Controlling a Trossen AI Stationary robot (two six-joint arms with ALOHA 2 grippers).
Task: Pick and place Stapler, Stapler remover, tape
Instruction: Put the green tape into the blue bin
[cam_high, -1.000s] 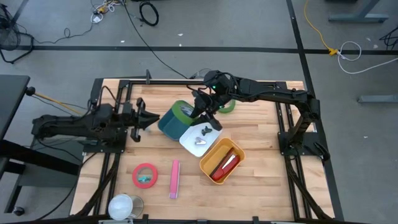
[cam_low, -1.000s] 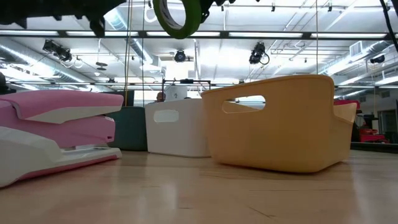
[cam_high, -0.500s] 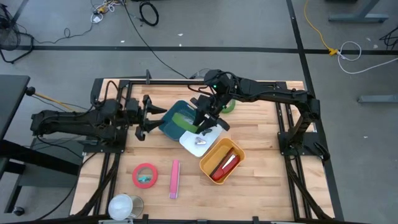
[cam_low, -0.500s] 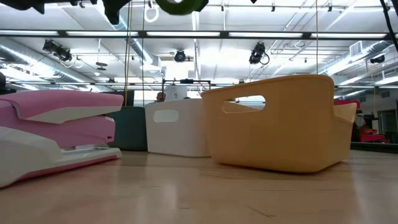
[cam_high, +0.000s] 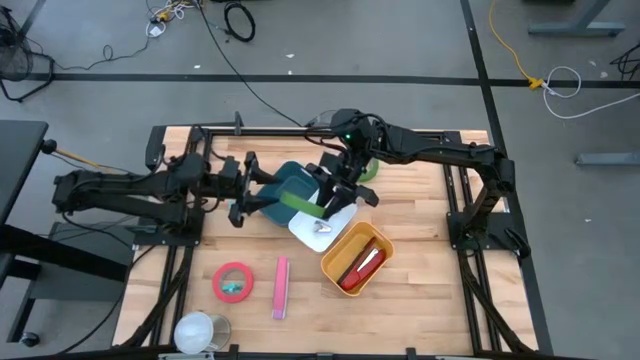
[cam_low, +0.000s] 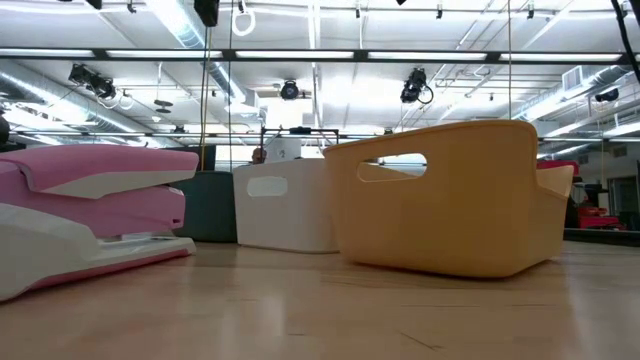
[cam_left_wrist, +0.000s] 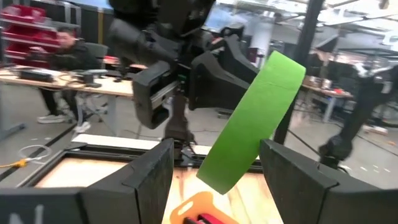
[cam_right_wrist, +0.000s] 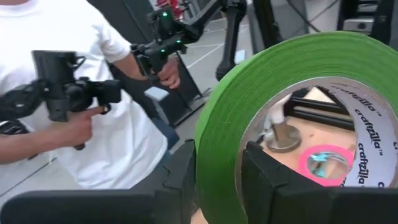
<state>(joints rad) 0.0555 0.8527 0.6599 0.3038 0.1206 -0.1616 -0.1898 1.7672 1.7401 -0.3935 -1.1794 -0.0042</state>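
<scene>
From the low view the arms are almost wholly cut off above the frame, so only the pink stapler (cam_low: 90, 215) lying long-ways on the table (cam_low: 320, 310), the teal bin (cam_low: 212, 205), the white bin (cam_low: 285, 205) and the orange bin (cam_low: 450, 195) can be made out there. From above, the left gripper (cam_high: 250, 195) reaches in from the left with its fingers spread wide, holding nothing, just beside the teal bin (cam_high: 290, 180). The green tape roll (cam_high: 303, 207) sits over the edge between the teal bin and the white bin (cam_high: 315, 230), tilted so it reads as a slanted band, and the right gripper (cam_high: 328, 197) pinches its wall. The left wrist view shows the green tape roll (cam_left_wrist: 252, 121) edge-on and leaning, held up in the air by the right gripper (cam_left_wrist: 217, 81); the right wrist view instead looks through its hole, one finger (cam_right_wrist: 267, 171) inside the ring and one outside, with a person (cam_right_wrist: 81, 81) in a white shirt behind. On the near left of the table lies a pink tape roll (cam_high: 233, 281), and the pink stapler (cam_high: 281, 287) beside it runs front to back. What lies in the white bin is too small to name.
</scene>
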